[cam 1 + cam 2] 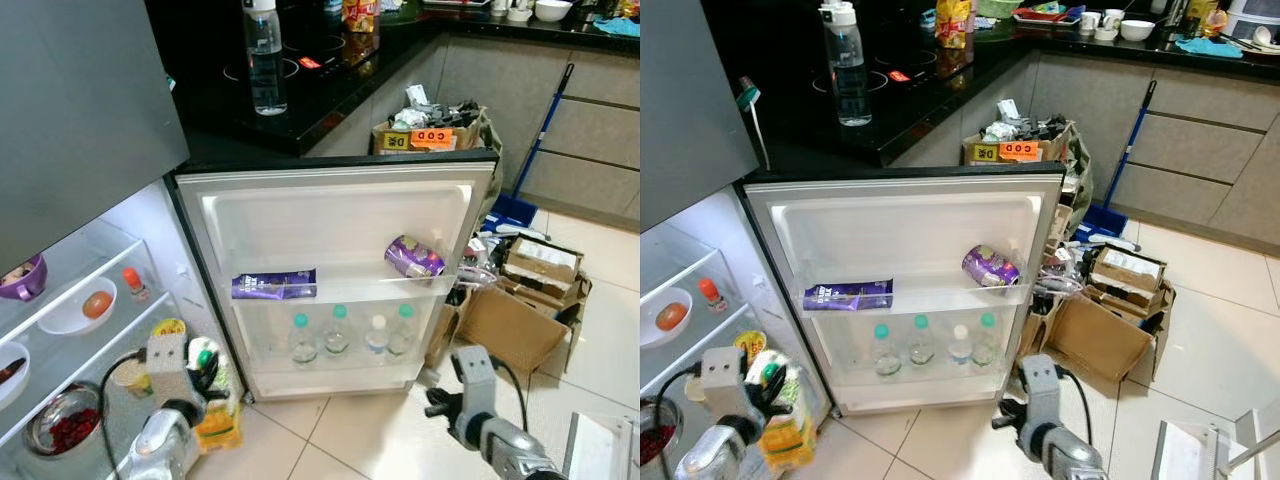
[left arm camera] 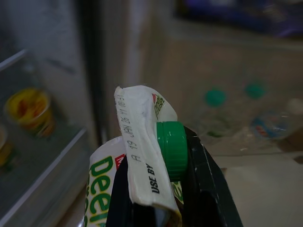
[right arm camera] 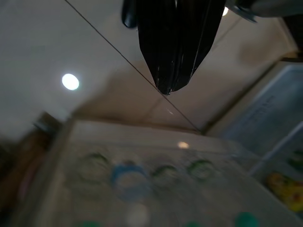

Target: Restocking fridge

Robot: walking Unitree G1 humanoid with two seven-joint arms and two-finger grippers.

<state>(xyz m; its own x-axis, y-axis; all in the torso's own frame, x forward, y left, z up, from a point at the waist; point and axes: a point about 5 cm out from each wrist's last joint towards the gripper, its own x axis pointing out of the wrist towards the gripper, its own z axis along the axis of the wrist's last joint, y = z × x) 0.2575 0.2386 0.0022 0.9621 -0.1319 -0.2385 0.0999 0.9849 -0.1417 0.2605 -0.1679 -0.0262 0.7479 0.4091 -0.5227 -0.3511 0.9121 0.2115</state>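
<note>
The left gripper (image 1: 205,372) held a juice carton (image 1: 218,412) tight, low beside the fridge shelves (image 1: 75,330). The shelves were on its left. The right gripper (image 3: 174,71) was closed and empty.

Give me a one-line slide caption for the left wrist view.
Left gripper clamps a green-capped juice carton beside the open fridge door.

Fridge door (image 1: 340,215): white moulded plastic, smooth, satin sheen. Door bottles (image 1: 350,335): clear plastic, coloured caps. Carton (image 2: 142,156): printed paperboard, creased top seam, glossy green plastic cap. Countertop (image 1: 320,90): black, polished, reflective. Floor (image 1: 340,430): glossy pale tiles. Boxes (image 1: 520,310): brown matt cardboard. Left end effector (image 2: 170,189): matt black fingers.
</note>
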